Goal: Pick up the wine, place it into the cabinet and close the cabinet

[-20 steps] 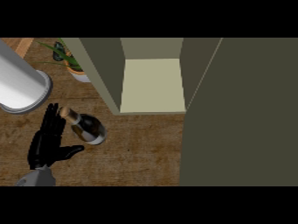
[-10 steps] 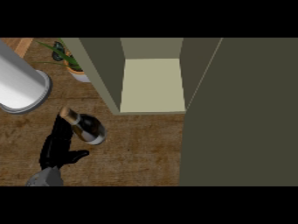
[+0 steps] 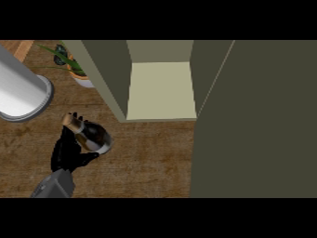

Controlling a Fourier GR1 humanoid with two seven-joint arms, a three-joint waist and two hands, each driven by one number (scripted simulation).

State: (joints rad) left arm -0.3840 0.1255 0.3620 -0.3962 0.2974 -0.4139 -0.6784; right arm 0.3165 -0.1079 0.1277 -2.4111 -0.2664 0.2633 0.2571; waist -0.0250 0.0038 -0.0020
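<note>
Your left hand [image 3: 68, 152] is the only hand in the head view, coming up from the lower left on its grey forearm [image 3: 54, 186]. Its fingers [image 3: 66, 135] reach behind the neck of the wine bottle [image 3: 95, 137], touching it. The thumb [image 3: 89, 159] sticks out to the right just below the bottle's base. You can count the hand as reaching behind the bottle rather than closed round it.

You have one wine bottle to deal with. It is dark with a pale band near its base, and its brownish cap [image 3: 73, 120] points up and to the left. It shows over the wooden counter [image 3: 140, 162], just in front of and to the left of the cabinet's front corner, outside the cabinet.

One cabinet [image 3: 109, 79] stands behind it, open. Its pale inner floor [image 3: 162, 90] is in plain sight, with nothing on the part you can see. Its single door [image 3: 264, 121] fills the right side of the view as a broad dark olive panel.

Further out on the left you have one potted plant [image 3: 75, 67] tucked against the cabinet's left wall, and one large white cylinder [image 3: 13, 86] in the upper left corner, near the bottle's cap but apart from it.
</note>
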